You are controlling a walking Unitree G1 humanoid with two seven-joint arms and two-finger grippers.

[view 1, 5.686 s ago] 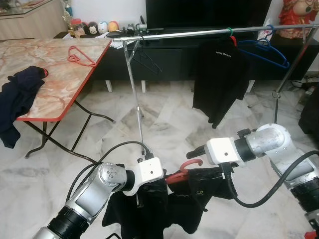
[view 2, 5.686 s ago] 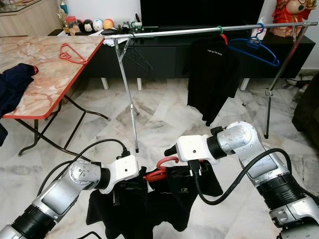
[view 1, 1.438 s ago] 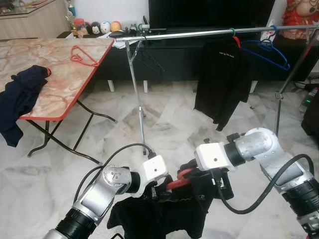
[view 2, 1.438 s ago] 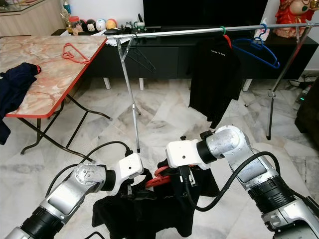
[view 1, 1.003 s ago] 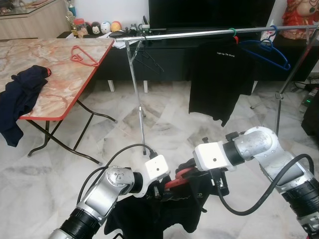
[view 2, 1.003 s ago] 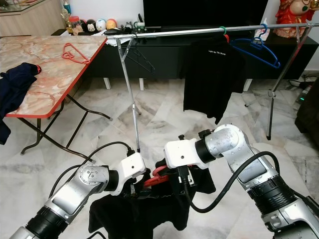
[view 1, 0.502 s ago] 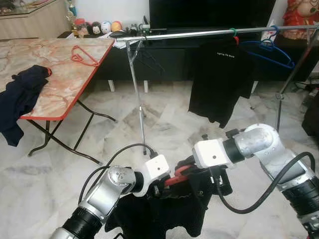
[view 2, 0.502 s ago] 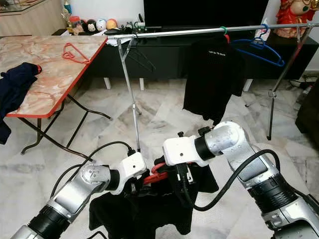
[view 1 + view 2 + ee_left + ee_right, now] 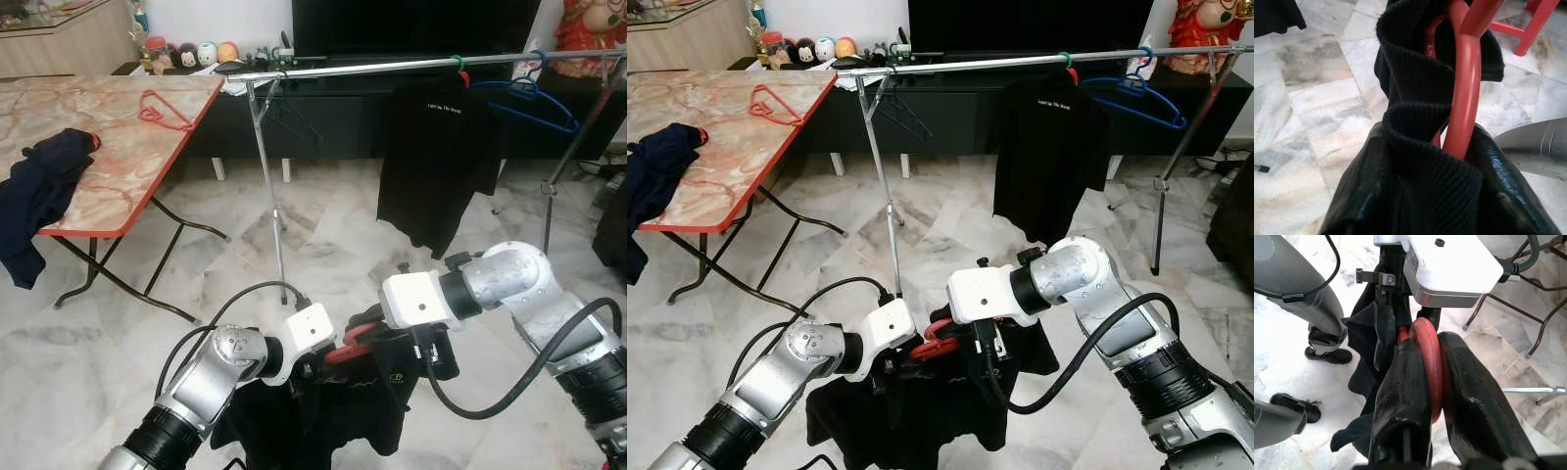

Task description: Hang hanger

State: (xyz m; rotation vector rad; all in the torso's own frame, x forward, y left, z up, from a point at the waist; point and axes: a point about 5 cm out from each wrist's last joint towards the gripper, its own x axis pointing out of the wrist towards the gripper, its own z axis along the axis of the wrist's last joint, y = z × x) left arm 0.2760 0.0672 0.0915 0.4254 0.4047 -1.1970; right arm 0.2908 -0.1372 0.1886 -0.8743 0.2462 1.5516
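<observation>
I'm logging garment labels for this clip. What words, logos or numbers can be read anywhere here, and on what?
White line of print on the chest of the black T-shirt hanging on the rail: too small to read for certain.
Small pale logo on the black garment held with the red hanger: too blurred to read.
No other text is legible.

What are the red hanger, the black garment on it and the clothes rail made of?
Red hanger: smooth, slightly glossy, likely plastic or coated.
Black garment: matte ribbed knit at the collar, so fabric, probably cotton.
Clothes rail: shiny silver tube, evidently metal.
</observation>
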